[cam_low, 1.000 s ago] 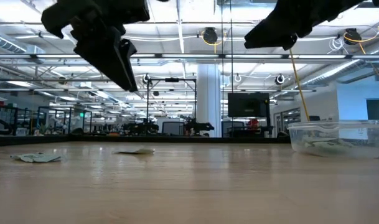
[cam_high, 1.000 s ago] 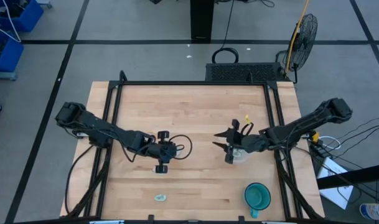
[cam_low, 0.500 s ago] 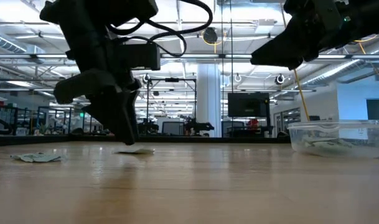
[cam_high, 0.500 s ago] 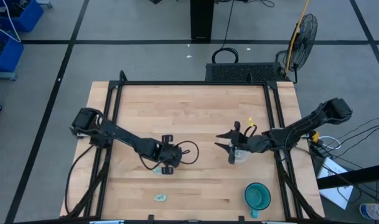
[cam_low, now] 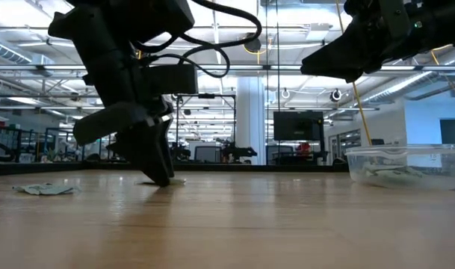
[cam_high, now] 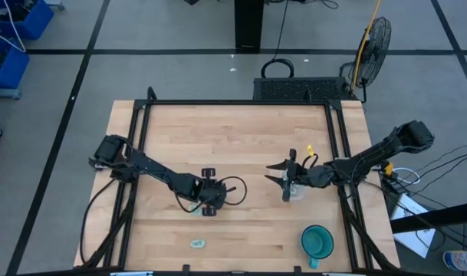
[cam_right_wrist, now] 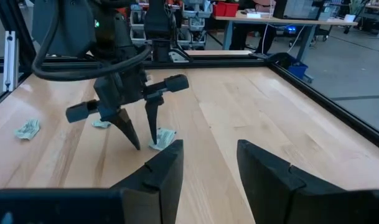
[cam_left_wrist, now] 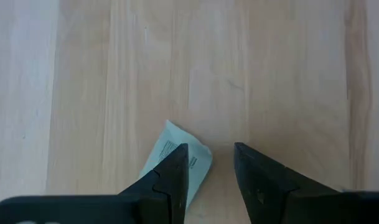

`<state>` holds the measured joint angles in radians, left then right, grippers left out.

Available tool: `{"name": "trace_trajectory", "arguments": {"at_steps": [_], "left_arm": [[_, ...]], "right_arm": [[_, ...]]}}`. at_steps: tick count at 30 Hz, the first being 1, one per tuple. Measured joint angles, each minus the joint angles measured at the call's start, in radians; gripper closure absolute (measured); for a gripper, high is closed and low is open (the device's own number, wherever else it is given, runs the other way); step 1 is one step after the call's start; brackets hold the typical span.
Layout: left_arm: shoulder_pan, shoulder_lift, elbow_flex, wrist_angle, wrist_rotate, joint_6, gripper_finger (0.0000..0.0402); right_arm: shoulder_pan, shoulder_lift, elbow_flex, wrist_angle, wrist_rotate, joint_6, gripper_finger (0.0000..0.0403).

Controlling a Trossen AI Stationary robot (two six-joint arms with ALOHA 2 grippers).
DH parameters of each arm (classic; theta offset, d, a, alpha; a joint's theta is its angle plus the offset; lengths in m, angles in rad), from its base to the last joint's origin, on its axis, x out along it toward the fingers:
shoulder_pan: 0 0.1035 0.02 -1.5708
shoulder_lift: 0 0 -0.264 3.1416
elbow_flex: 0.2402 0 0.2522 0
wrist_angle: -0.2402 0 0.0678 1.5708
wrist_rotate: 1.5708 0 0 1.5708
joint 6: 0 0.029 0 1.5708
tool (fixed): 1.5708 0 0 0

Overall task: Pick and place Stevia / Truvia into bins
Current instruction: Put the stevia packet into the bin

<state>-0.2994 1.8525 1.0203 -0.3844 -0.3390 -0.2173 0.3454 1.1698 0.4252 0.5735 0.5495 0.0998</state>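
Note:
A pale green-and-white Stevia packet [cam_left_wrist: 184,155] lies flat on the wood at mid-table. My left gripper [cam_left_wrist: 211,152] is open and points down at it. One finger [cam_left_wrist: 174,167] covers the packet's edge, and the other finger stands on bare wood beside it. The low view shows the left gripper [cam_low: 158,176] with its tips at table level. Two more packets [cam_right_wrist: 27,129] [cam_right_wrist: 102,123] lie farther left. My right gripper [cam_high: 279,182] hovers open beside the clear tub [cam_high: 296,192], which holds packets [cam_low: 391,173]. My left gripper comes at the packet from above, pointing down, with one fingertip [cam_left_wrist: 177,158] over the packet's edge [cam_left_wrist: 198,157]. The packet lies flat on the table. That finger hides the meeting place, so I cannot tell whether it touches the paper.
A round teal cup [cam_high: 317,241] stands near the table's near right corner. A loose packet [cam_high: 197,244] lies near the near edge, and a crumpled one [cam_low: 44,189] shows in the low view. Black frame rails [cam_high: 133,153] run along the table's sides.
My left gripper has moved a little toward the table's right and near edges. It has tipped to point down and dropped until its fingertips reach the table at the packet. The packet has stayed where it was.

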Motion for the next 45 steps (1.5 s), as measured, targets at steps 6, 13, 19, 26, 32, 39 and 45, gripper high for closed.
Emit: {"name": "trace_trajectory", "arguments": {"at_steps": [6, 13, 19, 26, 32, 39, 45], "left_arm": [[0.002, 0.002, -0.002, -0.009, -0.021, 0.013, 0.0352], [0.016, 0.0, -0.003, -0.013, -0.034, 0.025, 0.0397], [0.013, -0.066, 0.002, 0.058, -0.029, 0.097, 0.0399], [0.019, -0.125, 0.01, 0.349, 0.058, 0.189, 0.0399], [0.057, -0.088, 0.01, 0.646, 0.157, 0.263, 0.04], [0.12, 0.0, 0.104, 0.88, 0.271, 0.313, 0.04], [0.15, 0.167, 0.304, 0.856, 0.347, 0.355, 0.0401]], "right_arm": [[0.0, 0.0, 0.0, 0.0, 0.0, 0.0, 0.0257], [0.001, 0.0, 0.0, 0.0, 0.0, 0.0, 0.0259], [0.002, 0.0, 0.0, 0.005, 0.0, 0.0, 0.0261], [0.028, -0.062, 0.003, -0.005, -0.038, -0.007, 0.0261], [0.119, -0.248, 0.005, -0.123, -0.053, 0.013, 0.0261], [0.167, -0.367, 0.004, -0.182, -0.05, -0.043, 0.0261], [0.167, -0.428, 0.004, -0.186, 0.113, -0.068, 0.0261]]}}
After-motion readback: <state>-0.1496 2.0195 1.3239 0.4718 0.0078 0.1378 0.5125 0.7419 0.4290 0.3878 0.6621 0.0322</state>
